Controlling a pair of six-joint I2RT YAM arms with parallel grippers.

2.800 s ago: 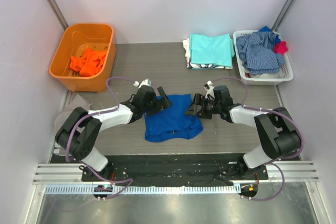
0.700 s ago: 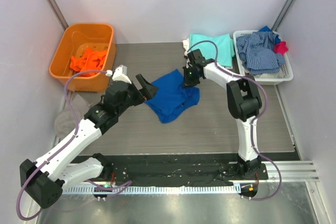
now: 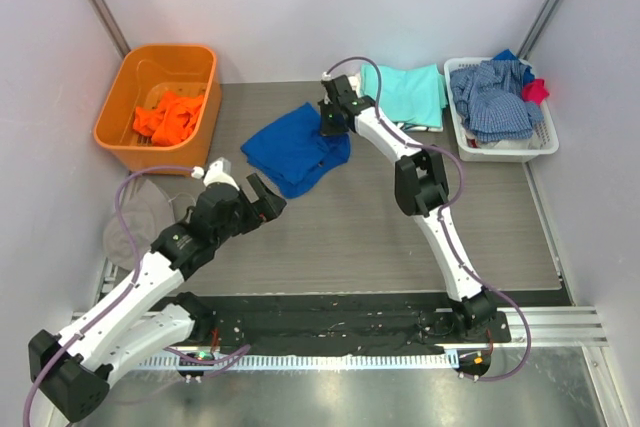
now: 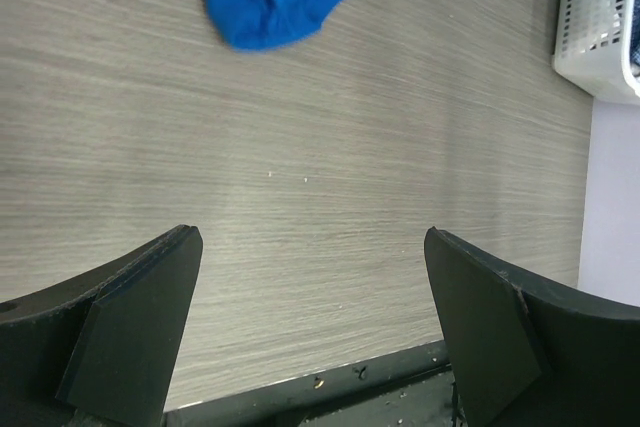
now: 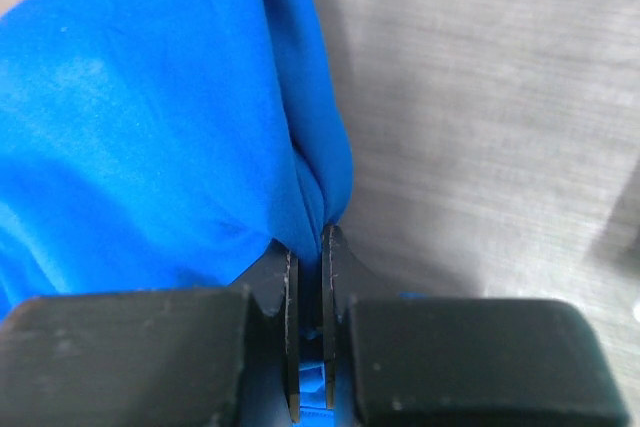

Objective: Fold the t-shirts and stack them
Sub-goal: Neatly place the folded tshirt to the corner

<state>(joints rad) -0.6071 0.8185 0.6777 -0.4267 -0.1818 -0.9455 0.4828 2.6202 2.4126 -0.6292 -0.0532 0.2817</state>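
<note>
- We see the royal blue cotton t-shirt [image 3: 290, 149] folded into a rough square on the grey wood-grain table [image 3: 340, 237], in the upper centre of the top view.
- Our right gripper [image 3: 328, 128] pinches a fold at that shirt's right edge. In the right wrist view its fingers [image 5: 268, 282] are nearly together, with blue cloth between them.
- Our left gripper [image 3: 262, 203] hangs left of centre, jaws spread wide and holding nothing. It is apart from the shirt's lower edge, with bare table below it.
- The folded aqua t-shirt [image 3: 405, 95] lies upper right, and the right arm stretches up between it and the blue one.
- At the right edge, a white plastic basket [image 3: 505, 151] holds a blue-and-white checked garment [image 3: 492, 99] and a small red cloth [image 3: 537, 90].
- At upper left, an orange plastic tub [image 3: 150, 155] holds a crumpled orange shirt [image 3: 168, 117].
</note>
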